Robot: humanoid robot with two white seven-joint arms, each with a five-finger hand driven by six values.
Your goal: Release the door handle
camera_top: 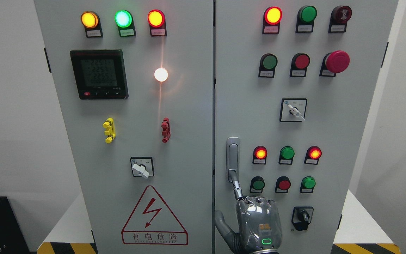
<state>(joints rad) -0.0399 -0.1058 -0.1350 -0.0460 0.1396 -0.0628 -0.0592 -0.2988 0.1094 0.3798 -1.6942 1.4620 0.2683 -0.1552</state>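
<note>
**Grey hand pressing at the handle's foot, to release it**

Grey-cased and glossy, the right hand [256, 222] rises from the bottom edge of the cabinet's right door [330, 130], back toward the camera, thumb out to the left. One finger [237, 185] reaches up to the lower end of the door handle [232, 158], a silver upright bar close to that door's left edge, just beside the centre seam. That finger appears to be pressing on the handle; the other fingers are folded out of sight behind the knuckles.

To release cleanly, the finger should likely press in the handle's lower end first, then the hand draw straight back from the door, avoiding the green button [258, 183] just right of it. No left hand shows.
</note>
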